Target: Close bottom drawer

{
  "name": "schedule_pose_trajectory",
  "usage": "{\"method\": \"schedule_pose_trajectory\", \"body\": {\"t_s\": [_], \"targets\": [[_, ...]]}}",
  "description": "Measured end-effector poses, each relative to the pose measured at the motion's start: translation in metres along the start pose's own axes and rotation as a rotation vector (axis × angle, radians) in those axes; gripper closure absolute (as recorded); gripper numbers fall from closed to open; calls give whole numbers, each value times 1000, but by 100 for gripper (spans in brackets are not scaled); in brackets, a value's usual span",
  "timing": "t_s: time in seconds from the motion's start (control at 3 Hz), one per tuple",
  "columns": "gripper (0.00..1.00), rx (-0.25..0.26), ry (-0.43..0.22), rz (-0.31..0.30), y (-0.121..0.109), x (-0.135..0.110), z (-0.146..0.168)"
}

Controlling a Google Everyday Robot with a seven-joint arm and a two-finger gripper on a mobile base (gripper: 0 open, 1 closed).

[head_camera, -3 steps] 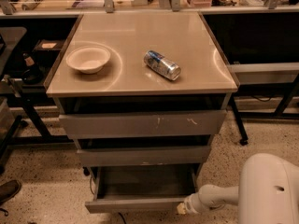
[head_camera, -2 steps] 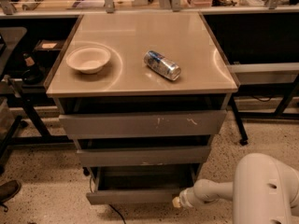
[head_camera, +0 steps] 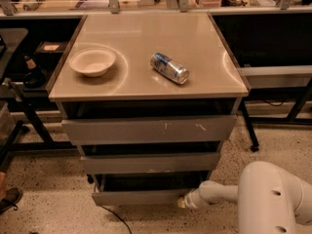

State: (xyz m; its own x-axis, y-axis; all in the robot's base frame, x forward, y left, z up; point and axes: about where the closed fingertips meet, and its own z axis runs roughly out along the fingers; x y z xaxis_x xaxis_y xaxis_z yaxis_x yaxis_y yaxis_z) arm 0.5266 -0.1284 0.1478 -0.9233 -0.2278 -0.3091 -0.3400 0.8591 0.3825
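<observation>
Seemingly the pincer [head_camera: 181, 202] touches the slightly open bottom drawer [head_camera: 139, 197], its grip indiscernible.

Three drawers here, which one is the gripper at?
The bottom drawer, narrowest and lowest, plain front. The gripper sits at its right end; the scratched top drawer and middle drawer are above it.

The bottom drawer [head_camera: 139, 197] is sitting directly below the middle drawer [head_camera: 151, 162], as the lowest and narrowest of the three. It is showing a plain grey metal front, lying level. It is standing a little open, with a dark strip of its inside showing below the middle drawer. The gripper [head_camera: 182, 202] is resting at the right end of the drawer's front.
</observation>
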Motion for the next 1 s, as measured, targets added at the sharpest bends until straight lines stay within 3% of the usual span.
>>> {"method": "schedule_pose_trajectory", "body": {"t_s": [1.0], "targets": [[100, 13, -89, 25, -17, -57, 10]]}}
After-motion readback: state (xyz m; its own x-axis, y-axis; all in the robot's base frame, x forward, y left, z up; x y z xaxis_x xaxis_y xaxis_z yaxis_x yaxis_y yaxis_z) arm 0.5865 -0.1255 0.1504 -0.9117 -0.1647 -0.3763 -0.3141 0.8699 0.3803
